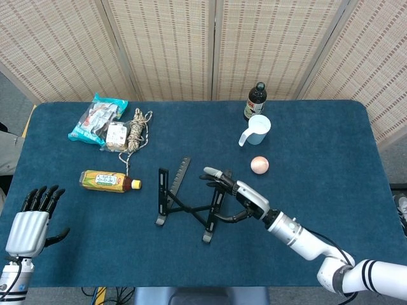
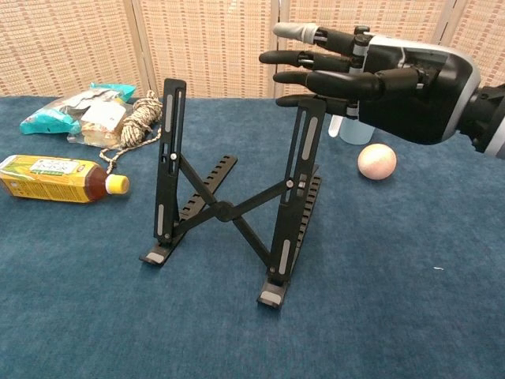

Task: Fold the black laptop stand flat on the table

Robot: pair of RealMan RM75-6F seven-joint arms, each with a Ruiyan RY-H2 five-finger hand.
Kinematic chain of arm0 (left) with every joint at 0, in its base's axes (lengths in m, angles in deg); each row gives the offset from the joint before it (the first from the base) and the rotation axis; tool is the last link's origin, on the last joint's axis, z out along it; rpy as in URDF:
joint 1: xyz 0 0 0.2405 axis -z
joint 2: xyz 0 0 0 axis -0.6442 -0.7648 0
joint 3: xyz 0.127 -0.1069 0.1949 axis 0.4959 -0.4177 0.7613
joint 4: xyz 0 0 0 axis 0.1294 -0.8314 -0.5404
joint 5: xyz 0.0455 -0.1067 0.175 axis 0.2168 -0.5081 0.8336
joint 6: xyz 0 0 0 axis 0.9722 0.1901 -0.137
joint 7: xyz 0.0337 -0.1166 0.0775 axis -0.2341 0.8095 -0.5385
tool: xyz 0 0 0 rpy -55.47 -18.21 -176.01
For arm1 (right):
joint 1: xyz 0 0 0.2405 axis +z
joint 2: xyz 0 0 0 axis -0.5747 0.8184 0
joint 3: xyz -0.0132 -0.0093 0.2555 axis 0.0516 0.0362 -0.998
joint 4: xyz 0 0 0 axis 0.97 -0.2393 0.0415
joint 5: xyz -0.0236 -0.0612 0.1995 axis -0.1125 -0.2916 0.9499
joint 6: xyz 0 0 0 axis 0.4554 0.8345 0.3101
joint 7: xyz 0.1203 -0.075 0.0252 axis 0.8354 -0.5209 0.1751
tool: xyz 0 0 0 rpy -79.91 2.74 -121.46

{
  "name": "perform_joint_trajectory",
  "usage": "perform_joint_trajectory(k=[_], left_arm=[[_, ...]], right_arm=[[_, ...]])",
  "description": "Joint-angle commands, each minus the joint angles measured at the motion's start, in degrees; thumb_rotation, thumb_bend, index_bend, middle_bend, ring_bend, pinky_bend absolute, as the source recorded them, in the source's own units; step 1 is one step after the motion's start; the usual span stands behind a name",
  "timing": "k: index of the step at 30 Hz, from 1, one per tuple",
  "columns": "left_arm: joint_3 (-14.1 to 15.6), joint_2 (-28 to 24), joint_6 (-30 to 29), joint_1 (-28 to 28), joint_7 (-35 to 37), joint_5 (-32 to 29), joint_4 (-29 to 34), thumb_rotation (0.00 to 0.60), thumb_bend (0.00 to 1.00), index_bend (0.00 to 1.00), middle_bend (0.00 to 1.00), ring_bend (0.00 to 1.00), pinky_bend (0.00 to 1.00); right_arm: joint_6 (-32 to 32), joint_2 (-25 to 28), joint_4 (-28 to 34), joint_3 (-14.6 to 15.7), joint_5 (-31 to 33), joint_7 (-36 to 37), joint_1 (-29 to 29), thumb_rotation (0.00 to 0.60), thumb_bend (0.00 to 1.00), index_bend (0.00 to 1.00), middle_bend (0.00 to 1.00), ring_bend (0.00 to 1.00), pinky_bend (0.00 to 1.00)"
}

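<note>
While the black laptop stand [image 2: 229, 201] stands propped steeply near the middle of the desk [image 1: 331, 146], I have the right robot hand [image 2: 371, 71] at the top of its right rail, fingers [image 2: 304, 57] spread wide, holding nothing. I judge the folding only begun; next I'd press that rail toward the other, then lay it flat. The left robot hand [image 1: 28, 219] hangs open off the near left corner. The white measuring cup [image 1: 256, 129] (contents hidden) sits by the dark bottle [image 1: 255, 100].
</note>
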Motion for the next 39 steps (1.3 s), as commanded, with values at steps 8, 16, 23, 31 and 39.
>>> perform_joint_trajectory(k=[8, 16, 23, 31, 39], left_arm=[[0.22, -0.01, -0.17, -0.31, 0.29, -0.12, -0.23, 0.600, 0.13, 0.12, 0.08, 0.06, 0.04], [0.33, 0.11, -0.61, -0.60, 1.08, 0.17, -0.75, 0.600, 0.13, 0.12, 0.08, 0.06, 0.04], [0.55, 0.35, -0.70, -0.86, 1.69, 0.27, -1.27, 0.600, 0.13, 0.12, 0.08, 0.06, 0.04], [0.50, 0.54, -0.80, -0.88, 2.07, 0.47, -1.68, 0.600, 0.13, 0.12, 0.08, 0.06, 0.04], [0.58, 0.52, -0.90, -1.06, 2.23, 0.53, -1.70, 0.600, 0.13, 0.12, 0.08, 0.06, 0.04]], right_arm=[[-1.46, 3.17, 6.80, 3.77, -3.12, -2.07, 1.75, 0.600, 0.21, 0.00, 0.14, 0.04, 0.11], [-1.65, 3.92, 10.27, 5.67, -4.20, -3.91, 2.99, 0.600, 0.21, 0.00, 0.13, 0.04, 0.11], [-2.77, 5.23, 12.96, 7.22, -5.33, -6.41, 3.39, 0.600, 0.21, 0.00, 0.13, 0.04, 0.11], [-3.31, 6.12, 14.68, 9.23, -5.91, -7.43, 3.65, 0.600, 0.21, 0.00, 0.13, 0.04, 0.11], [-4.92, 6.85, 15.15, 9.79, -6.08, -8.74, 3.64, 0.600, 0.21, 0.00, 0.13, 0.04, 0.11]])
